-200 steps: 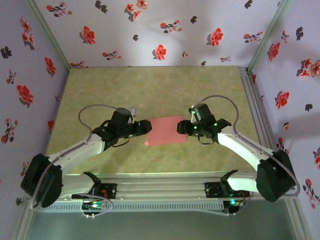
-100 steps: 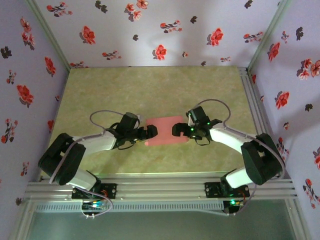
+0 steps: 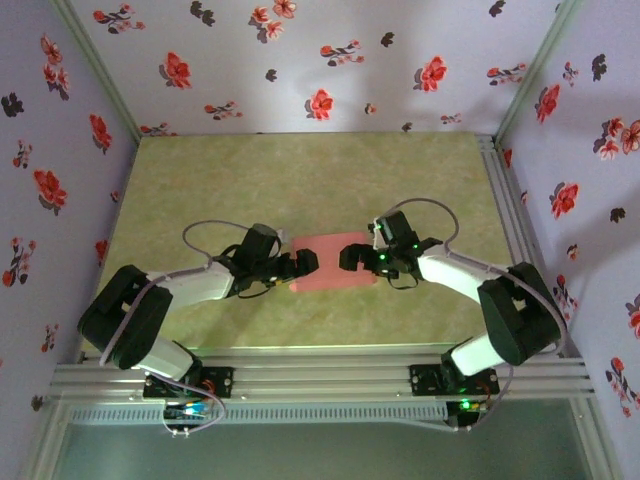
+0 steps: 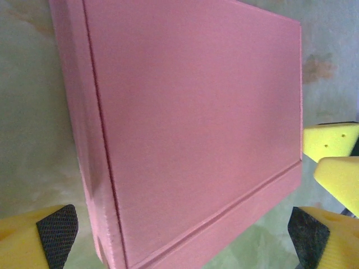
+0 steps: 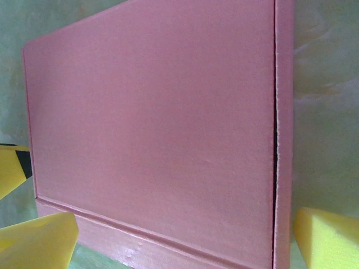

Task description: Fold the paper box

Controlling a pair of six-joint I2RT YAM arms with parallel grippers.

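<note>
Paper box: the paper box lies pink face up at the middle of the bench, between the two arms. In the wrist views it shows a broad flat panel with creased side strips along its edges.
Left jaws: the left gripper sits at the box's left end, its jaws spread wide and holding nothing. In the left wrist view its yellow fingers sit at the two lower corners of the frame, with the box's near edge between them.
Right jaws: the right gripper is at the box's right end, also wide and empty, with the box's near edge between its fingers.
Step in hand: probably lining up on opposite ends of the box before a fold or press. No panel is gripped yet.
Next move: likely calls for each pair of jaws to close on a side strip, evenly, so the card does not slide or buckle.
Change from earlier: both arms have dropped lower and come in over the box's ends. The jaws have opened wider. The box lies about where it was.
</note>
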